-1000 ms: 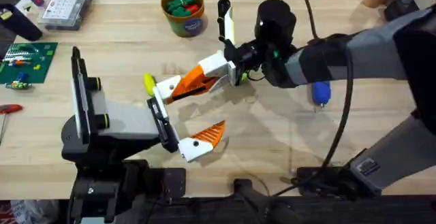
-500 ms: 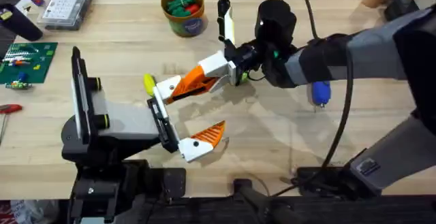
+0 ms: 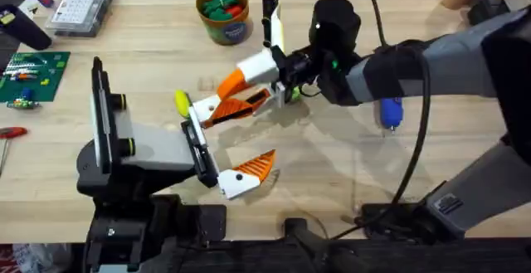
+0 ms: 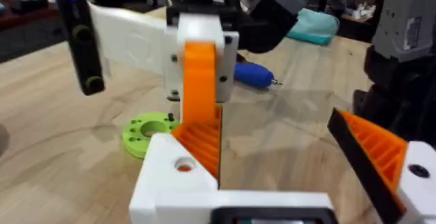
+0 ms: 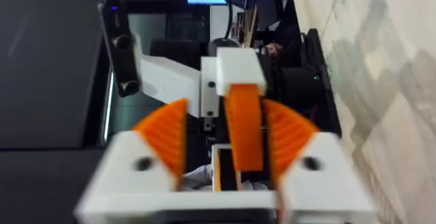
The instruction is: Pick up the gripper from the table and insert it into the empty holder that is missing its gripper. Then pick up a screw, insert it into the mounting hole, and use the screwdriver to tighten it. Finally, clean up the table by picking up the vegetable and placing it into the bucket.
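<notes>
The worktop [image 3: 348, 173] is pale wood, and the biggest thing on it is the grey left arm [image 3: 137, 153] at the near left, turned so that the black rail of its claw faces the middle, where the right arm can reach it. From the right side that arm stretches across, and the right claw [image 3: 241, 90] is opening around the gripper [image 3: 236, 107], the orange wedge-shaped finger, letting it go from between its orange pads; the right wrist view shows the wedge between the two pads with its tip pointing at the left claw. The wedge sits slanted with its far end against the empty holder [image 3: 192, 117], the small white bracket at the upper end of the rail, which looks like the seating step of the insertion; I judge it seated now, since the claw is letting go. At the lower end of the rail sits the matching orange finger with white base [image 3: 245, 172], already mounted, a guide for how the first should sit. The left claw [image 4: 286, 203] is the one being fitted with the finger and stands open, holding nothing. A blue-handled screwdriver [image 3: 390, 111] lies just past the right arm, ready for the screw. At the far edge the bucket [image 3: 223, 12] holds green and red pieces I cannot identify, and the clear compartment box [image 3: 77, 7] in the far left corner holds small parts too fine to tell.
</notes>
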